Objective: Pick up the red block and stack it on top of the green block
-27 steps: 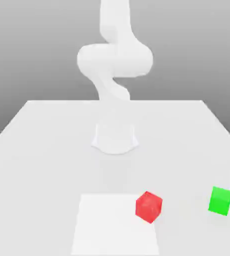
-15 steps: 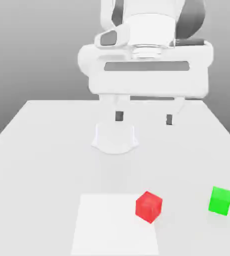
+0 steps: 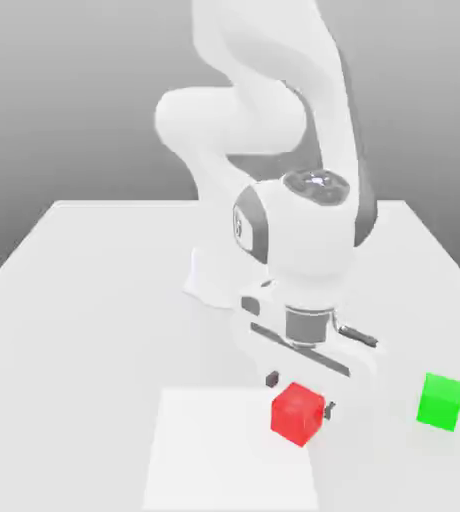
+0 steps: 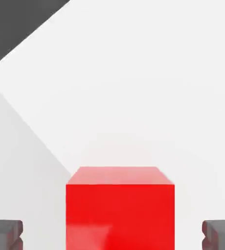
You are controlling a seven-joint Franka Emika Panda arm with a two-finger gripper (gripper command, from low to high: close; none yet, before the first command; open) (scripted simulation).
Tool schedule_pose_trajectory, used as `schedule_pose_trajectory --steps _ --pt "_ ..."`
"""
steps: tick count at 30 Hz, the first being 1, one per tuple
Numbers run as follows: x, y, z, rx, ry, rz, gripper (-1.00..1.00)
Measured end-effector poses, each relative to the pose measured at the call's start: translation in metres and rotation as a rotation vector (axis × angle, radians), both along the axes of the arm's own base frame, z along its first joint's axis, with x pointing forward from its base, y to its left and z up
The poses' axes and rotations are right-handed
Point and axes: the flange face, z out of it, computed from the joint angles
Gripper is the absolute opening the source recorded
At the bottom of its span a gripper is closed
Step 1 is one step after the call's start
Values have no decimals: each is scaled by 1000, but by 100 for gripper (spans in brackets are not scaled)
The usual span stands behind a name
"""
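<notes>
End effector [image 3: 300, 395] wide open, straddling red block [image 3: 297, 413], gripping nothing, green block [image 3: 440, 401] apart

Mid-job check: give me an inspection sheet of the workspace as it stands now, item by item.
Surface: white table, with a brighter white square patch under the red block.
Job's things: red block on the patch's edge, not lifted; green block apart, toward the exterior view's right, nothing on it.
Clutter: nothing seen.
Grippers: gripper open, fingertips on either side of the red block with gaps showing.
Cables: nothing seen.
Surroundings: plain grey backdrop; arm's base on the table.
</notes>
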Motion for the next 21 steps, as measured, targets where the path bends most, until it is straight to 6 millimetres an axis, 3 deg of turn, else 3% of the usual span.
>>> schedule_pose_trajectory --steps 7,14,18,21 --pt "0 0 -1 0 -2 0 -100" --pt "0 6 57 -1 -2 18 -100" --pt "-9 95 75 -2 1 297 -100" --pt "-29 167 89 -2 1 523 -100"
